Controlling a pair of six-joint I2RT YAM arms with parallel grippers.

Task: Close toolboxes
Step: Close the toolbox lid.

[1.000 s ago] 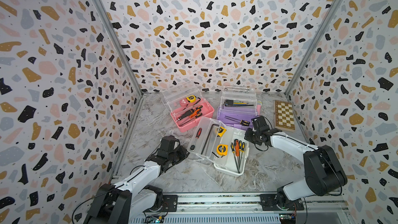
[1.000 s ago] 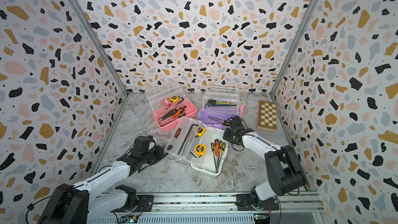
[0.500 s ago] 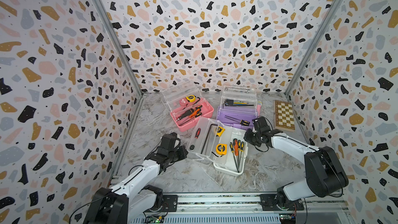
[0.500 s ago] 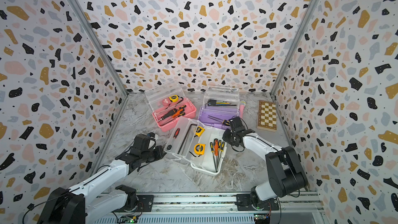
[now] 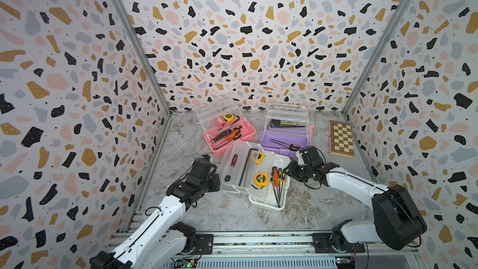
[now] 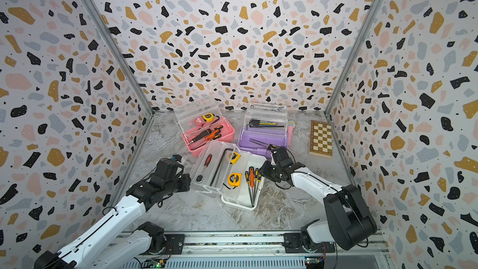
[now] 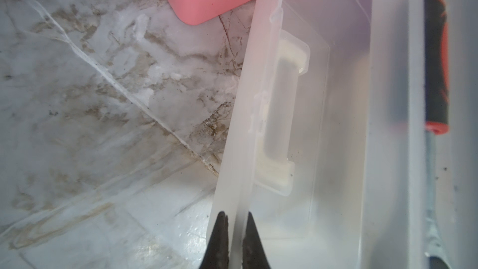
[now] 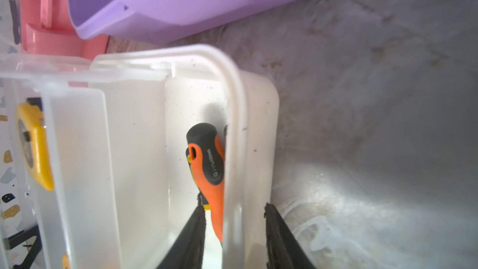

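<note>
All three boxes are open. The white box [image 5: 266, 204] looks like the one in hand. The left tool [image 7: 235, 214] pinches the edge of its clear lid [image 7: 248, 99]. The right tool [image 8: 234, 204] is spread, with one finger inside the white box's wall and one outside. Next, I think, the lid must swing up and over, and the right tool must keep out of its way. The pink box [image 5: 217, 152] and purple box [image 5: 284, 135] sit just behind the white box. The worktop [image 5: 232, 216] looks like grey marble. Speckled walls [image 5: 232, 34] stand on three sides.
</note>
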